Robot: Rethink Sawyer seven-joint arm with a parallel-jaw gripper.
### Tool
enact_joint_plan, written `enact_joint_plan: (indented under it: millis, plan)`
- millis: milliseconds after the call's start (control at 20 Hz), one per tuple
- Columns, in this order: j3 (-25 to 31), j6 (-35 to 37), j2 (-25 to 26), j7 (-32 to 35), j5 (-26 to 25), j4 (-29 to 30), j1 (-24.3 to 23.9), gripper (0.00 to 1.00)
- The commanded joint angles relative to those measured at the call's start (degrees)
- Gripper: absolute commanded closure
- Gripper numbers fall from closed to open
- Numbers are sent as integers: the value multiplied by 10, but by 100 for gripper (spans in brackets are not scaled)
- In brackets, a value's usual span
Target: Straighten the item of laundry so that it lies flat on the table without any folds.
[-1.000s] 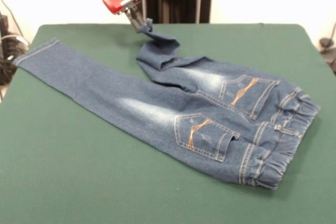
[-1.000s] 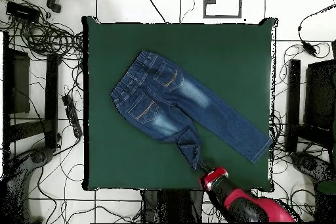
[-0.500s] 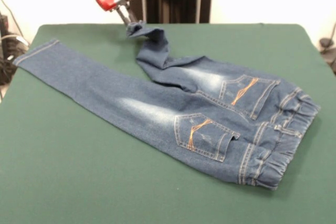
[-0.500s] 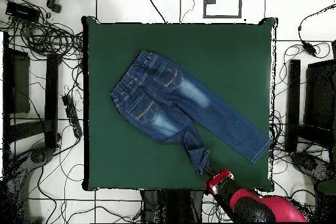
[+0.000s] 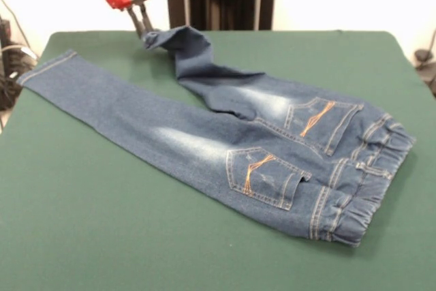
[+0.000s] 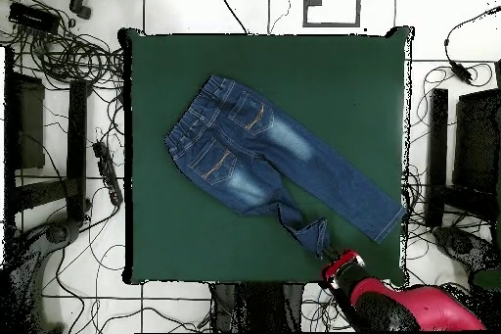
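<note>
The item of laundry [image 5: 225, 134] [image 6: 264, 159] is a small pair of blue denim jeans with faded patches and orange-stitched back pockets, lying on the dark green table [image 5: 102, 236] [image 6: 333, 85]. One leg lies flat and straight toward the left in the front view. The other leg is lifted at its cuff and still creased from about the knee down. My gripper [image 5: 144, 26] [image 6: 329, 255], below its red head, is shut on that cuff at the table's far edge in the front view. The gathered waistband [image 5: 368, 182] lies at the right.
Cables and dark equipment frames [image 6: 59, 105] lie on the tiled floor around the table in the overhead view. The table's far edge [image 5: 272, 32] runs just behind the lifted cuff.
My gripper has moved left in the front view, along the table's far edge, drawing the held cuff with it. The creased leg has stretched out longer.
</note>
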Motion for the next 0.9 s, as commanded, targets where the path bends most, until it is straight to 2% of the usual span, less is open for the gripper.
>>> enact_joint_plan:
  millis: [50,250,450,700,900]
  plan:
    - [13,79,-58,-131,-42,-18,49,100]
    - [15,86,-72,-144,-44,-18,52,100]
    - [8,87,-85,-149,-67,-20,65,100]
    - [-15,52,-118,-79,-125,-8,111,100]
    - [-18,8,-138,-43,-150,8,117,100]
